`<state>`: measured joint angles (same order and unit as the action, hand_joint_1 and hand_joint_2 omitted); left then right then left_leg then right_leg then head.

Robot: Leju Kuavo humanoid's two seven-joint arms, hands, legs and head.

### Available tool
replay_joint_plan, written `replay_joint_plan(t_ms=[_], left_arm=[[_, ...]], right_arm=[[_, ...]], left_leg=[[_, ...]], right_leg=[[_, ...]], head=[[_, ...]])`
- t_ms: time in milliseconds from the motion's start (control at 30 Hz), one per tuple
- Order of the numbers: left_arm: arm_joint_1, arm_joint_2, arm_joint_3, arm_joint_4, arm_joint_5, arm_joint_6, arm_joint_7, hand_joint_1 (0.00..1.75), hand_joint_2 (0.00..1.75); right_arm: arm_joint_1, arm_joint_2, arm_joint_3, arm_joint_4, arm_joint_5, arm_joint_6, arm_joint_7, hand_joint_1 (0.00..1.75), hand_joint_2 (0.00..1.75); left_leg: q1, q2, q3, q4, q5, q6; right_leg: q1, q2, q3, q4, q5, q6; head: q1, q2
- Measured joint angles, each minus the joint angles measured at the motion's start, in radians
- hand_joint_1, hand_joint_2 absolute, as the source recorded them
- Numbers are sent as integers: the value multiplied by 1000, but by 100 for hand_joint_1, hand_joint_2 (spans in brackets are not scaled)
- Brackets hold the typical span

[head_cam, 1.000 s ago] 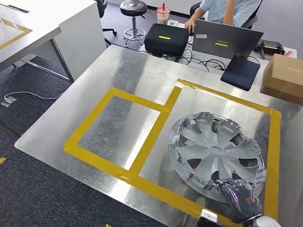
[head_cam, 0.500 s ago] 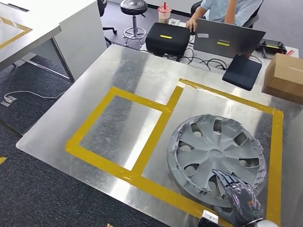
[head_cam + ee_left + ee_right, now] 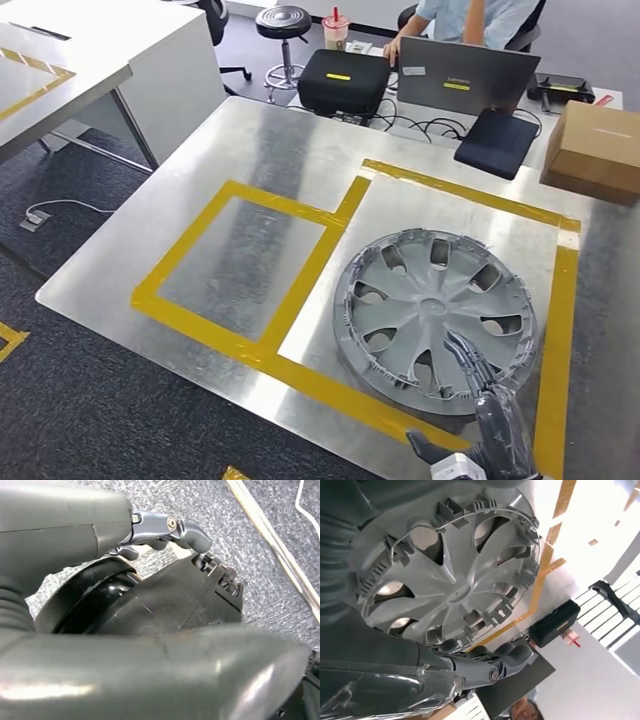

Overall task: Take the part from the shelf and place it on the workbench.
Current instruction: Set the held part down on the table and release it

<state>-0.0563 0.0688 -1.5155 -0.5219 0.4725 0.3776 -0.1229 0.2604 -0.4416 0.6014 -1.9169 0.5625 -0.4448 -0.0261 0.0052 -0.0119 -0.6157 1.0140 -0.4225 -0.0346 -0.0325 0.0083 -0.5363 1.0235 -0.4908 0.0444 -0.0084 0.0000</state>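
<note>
The wheel cover (image 3: 435, 320) now lies flat on the bench (image 3: 249, 150), inside the big yellow tape box (image 3: 560, 330). A moment ago its near edge was still lifted. The right hand (image 3: 490, 420) is letting go, fingers spread over the rim. The job looks almost done. The left hand (image 3: 166, 530) holds nothing. A person works at a laptop (image 3: 464, 75) behind.

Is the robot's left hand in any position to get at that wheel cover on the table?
Probably not: the left hand hangs over carpet, while the wheel cover lies by the right hand.
</note>
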Motion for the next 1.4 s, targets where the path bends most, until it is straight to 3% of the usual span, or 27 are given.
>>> replay_joint_plan(t_ms=[67, 133, 167, 200, 267, 333, 400, 467, 500, 567, 633, 667, 700, 733, 767, 833, 900, 933, 1000, 1067, 1133, 1167, 1200, 1233, 1300, 1367, 1400], left_arm=[[-1, 1, 2, -4, 2, 9, 0, 0, 0], [-1, 4, 4, -10, 8, 18, 0, 0, 0], [-1, 6, 5, -14, 12, 21, 0, 0, 0], [1, 8, 5, -19, 14, 23, 2, 0, 0], [3, 12, 6, -31, 17, 28, 6, 0, 0], [3, 16, 6, -44, 16, 31, 10, 0, 0], [5, 18, 6, -55, 15, 34, 13, 0, 0], [12, 23, 7, -68, 26, 44, 1, 0, 0], [19, 28, 12, -77, 39, 57, -19, 0, 0], [30, 41, 31, -103, 68, 88, -82, 0, 0], [39, 57, 57, -138, 87, 113, -172, 0, 0], [44, 65, 70, -158, 94, 122, -224, 0, 0], [48, 74, 84, -178, 100, 129, -274, 0, 0], [50, 81, 98, -195, 105, 132, -312, 0, 0], [51, 87, 110, -210, 108, 134, -336, 0, 0], [49, 96, 133, -237, 111, 135, -356, 0, 0], [52, 105, 154, -265, 131, 144, -388, 0, 0], [60, 114, 175, -292, 153, 154, -410, 0, 0], [77, 139, 263, -382, 182, 151, -408, 0, 0], [72, 156, 408, -480, 142, 80, -327, 0, 0], [51, 149, 589, -544, 14, -78, -224, 0, 0], [46, 135, 688, -567, -71, -173, -179, 0, 0], [45, 117, 790, -587, -152, -262, -145, 0, 0], [49, 95, 883, -604, -215, -327, -126, 0, 0], [66, 51, 1025, -628, -284, -388, -122, 0, 0], [85, 16, 1117, -644, -310, -400, -133, 0, 0], [94, 4, 1152, -649, -320, -400, -141, 0, 0]], right_arm=[[18, 9, 3, 1, -87, -51, -42, 0, 0], [46, 12, 7, 4, -188, -119, -79, 0, 0], [61, 12, 10, 6, -239, -157, -94, 0, 0], [78, 12, 12, 7, -289, -190, -106, 0, 0], [112, 12, 14, 9, -375, -232, -126, 0, 0], [142, 12, 14, 11, -425, -244, -138, 0, 0], [159, 12, 14, 13, -458, -245, -142, 0, 0], [166, 13, 7, 21, -506, -246, -144, 0, 0], [170, 13, -1, 28, -535, -246, -148, 0, 0], [179, 15, -24, 46, -592, -245, -167, 0, 0], [183, 20, -49, 70, -652, -239, -200, 0, 0], [181, 24, -59, 84, -678, -237, -217, 0, 0], [178, 29, -69, 101, -697, -234, -233, 0, 0], [174, 33, -77, 118, -707, -234, -242, 0, 0], [170, 37, -83, 133, -710, -234, -247, 0, 0], [161, 44, -92, 156, -712, -234, -251, 0, 0], [157, 50, -97, 171, -699, -236, -252, 0, 0], [159, 52, -98, 175, -684, -236, -250, 0, 0], [158, 54, -95, 179, -652, -227, -245, 0, 0], [145, 54, -87, 186, -640, -203, -246, 0, 0], [117, 55, -75, 203, -640, -169, -254, 0, 0], [100, 56, -70, 216, -638, -150, -258, 0, 0], [82, 58, -65, 229, -634, -132, -261, 0, 0], [67, 60, -60, 239, -628, -118, -263, 0, 0], [46, 63, -52, 253, -615, -99, -265, 0, 0], [33, 65, -47, 262, -606, -92, -264, 0, 0], [29, 66, -45, 266, -601, -91, -264, 0, 0]], left_leg=[[1, 2, -36, 98, -90, -6], [1, 2, -66, 226, -166, -7], [1, 2, -65, 260, -173, -7], [1, 3, -46, 258, -159, -5], [1, 22, 41, 154, -110, -3], [-3, 60, 137, 11, -98, 1], [-10, 72, 167, -52, -105, 11], [-12, 55, 152, -54, -91, 29], [-12, 47, 143, -54, -81, 38], [-13, 32, 120, -55, -58, 51], [-18, 13, 89, -54, -34, 58], [-21, 2, 73, -53, -21, 59], [-24, -8, 58, -52, -8, 59], [-26, -19, 44, -51, 4, 59], [-27, -31, 32, -50, 15, 58], [-29, -53, 13, -48, 36, 52], [-27, -73, 2, -48, 57, 42], [-26, -85, -3, -49, 68, 35], [-25, -78, -19, -37, 55, 24], [-21, -35, -51, 39, -31, 13], [-12, -6, -83, 169, -123, -1], [-6, -2, -88, 221, -136, -8], [0, 1, -79, 247, -125, -14], [5, 4, -54, 237, -97, -19], [12, 38, 48, 121, -53, -28], [8, 76, 140, -18, -62, -23], [3, 82, 157, -55, -71, -14]], right_leg=[[2, -5, -21, 0, 17, -16], [6, -13, -46, 0, 36, -21], [9, -19, -57, 1, 44, -22], [10, -25, -68, 1, 52, -22], [12, -38, -84, 1, 66, -17], [16, -52, -92, 3, 79, -6], [17, -70, -93, 0, 94, 6], [12, -77, -93, -2, 97, 18], [10, -67, -99, 10, 75, 23], [11, -31, -125, 95, -16, 28], [18, -14, -152, 223, -100, 23], [21, -11, -152, 263, -112, 18], [25, -10, -134, 270, -101, 12], [29, -5, -98, 238, -74, 6], [33, 7, -48, 177, -46, -1], [34, 55, 58, 27, -35, -13], [37, 79, 99, -48, -51, -20], [37, 68, 96, -53, -46, -24], [36, 41, 77, -54, -28, -38], [32, 8, 51, -57, -4, -49], [32, -23, 25, -55, 20, -51], [32, -37, 11, -54, 33, -49], [31, -50, -3, -52, 45, -46], [29, -62, -20, -49, 56, -42], [26, -81, -47, -39, 72, -30], [26, -98, -65, -26, 84, -16], [25, -109, -70, -23, 91, -9]], head=[[-3, 0], [-4, 0], [-4, 0], [-4, 0], [-4, 0], [-5, 0], [-6, 0], [-5, 0], [-5, 0], [-4, 0], [-4, 0], [-4, 0], [-5, 0], [-5, 0], [-5, 0], [-6, 0], [-5, 0], [-4, 0], [-5, 0], [-10, 0], [-13, 0], [-13, 0], [-13, 0], [-14, 0], [-14, 0], [-15, 0], [-15, 0]])
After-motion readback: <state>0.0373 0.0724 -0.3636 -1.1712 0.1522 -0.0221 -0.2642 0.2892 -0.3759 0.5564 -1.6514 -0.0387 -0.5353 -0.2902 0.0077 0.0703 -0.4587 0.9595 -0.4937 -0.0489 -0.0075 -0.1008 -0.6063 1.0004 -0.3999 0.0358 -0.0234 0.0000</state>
